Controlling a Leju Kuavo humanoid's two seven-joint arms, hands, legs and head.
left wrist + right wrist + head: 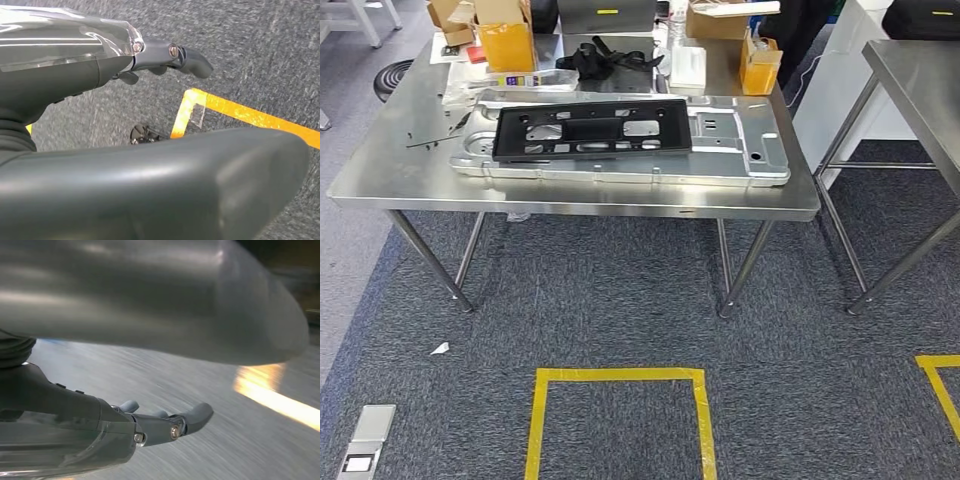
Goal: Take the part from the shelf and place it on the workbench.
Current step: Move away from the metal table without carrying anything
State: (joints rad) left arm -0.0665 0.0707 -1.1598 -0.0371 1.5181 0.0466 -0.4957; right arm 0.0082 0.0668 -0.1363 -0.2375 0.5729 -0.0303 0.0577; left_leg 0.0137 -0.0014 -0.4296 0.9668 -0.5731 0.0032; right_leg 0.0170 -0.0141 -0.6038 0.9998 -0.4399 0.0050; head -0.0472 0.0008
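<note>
Left hand (166, 55): hangs over grey carpet (264, 55), thumb and dark fingers extended and apart, nothing between them. Touches nothing. A corner of yellow floor tape (196, 100) lies below it.

Right hand (166, 425): same posture, fingers straight and spread, holding nothing. Its wrist view is smeared with blur; the floor beneath reads only as grey with one yellow streak.

Outward, head view: steel tabletop (388, 170) straight ahead, beyond a yellow taped square (618, 376) on the carpet. A long black plastic panel (592, 128) with many cut-outs lies flat on a larger silver stamped metal panel (731, 150), both mid-table and lengthwise left to right. Far edge carries clutter: cardboard boxes (505, 35), a yellow box (760, 65), a black strap (603, 58). A second steel table (916, 90) stands to the right.

Task's part: the black panel looks like it, already resting on the workbench. No shelf in sight, so I cannot confirm this.

Handling judgement: panel likely light, thin, somewhat flexible along its length, smooth-faced and apt to slide on the metal below. Best taken at both short ends, or with fingers hooked through cut-outs, one hand each side, to keep it from sagging or twisting.
</note>
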